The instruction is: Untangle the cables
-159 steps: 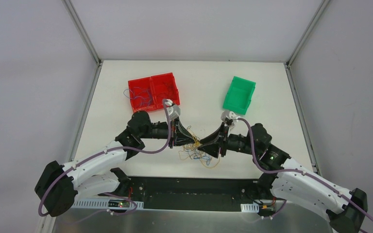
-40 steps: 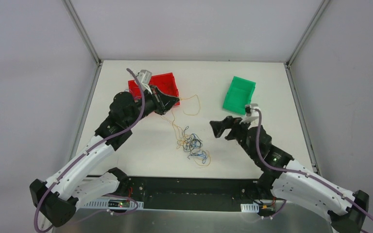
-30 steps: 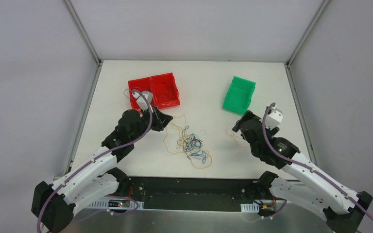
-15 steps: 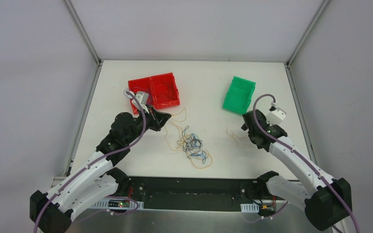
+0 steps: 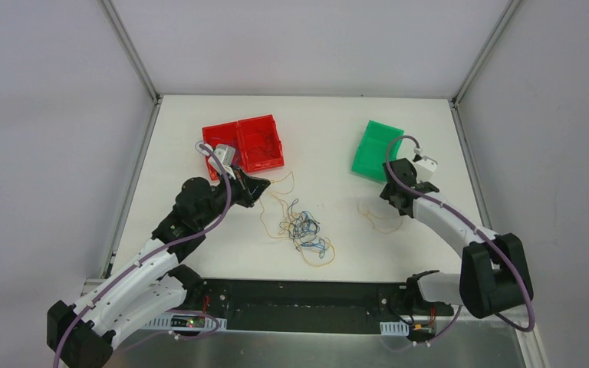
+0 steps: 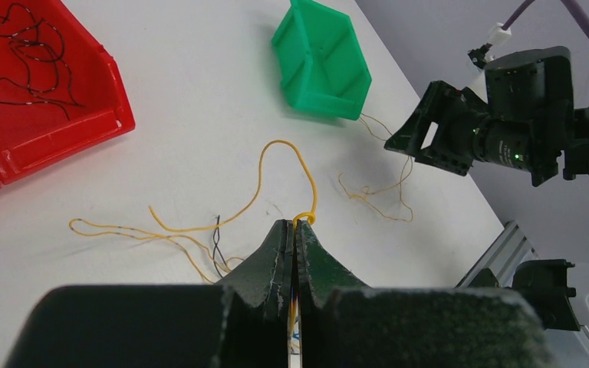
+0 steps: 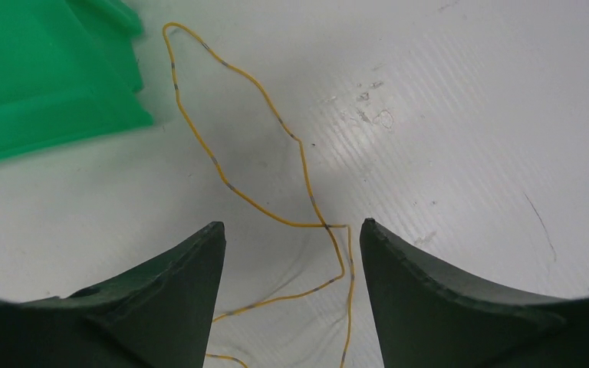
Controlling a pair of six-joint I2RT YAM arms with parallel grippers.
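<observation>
Left gripper: clenched on 1 yellow cable.
Right gripper: jaws apart over loose yellow cable beside green bin.

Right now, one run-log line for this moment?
left gripper shut on yellow cable | right gripper open over loose yellow cable by green bin | tangle at centre

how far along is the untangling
Done: dark wires lie in the red bin, and one yellow wire lies apart by the green bin. In hand: the left claw is shut on another yellow strand leading to the tangle; the right claw stands open over the separated wire. Left: that tangle, mid-table.
</observation>
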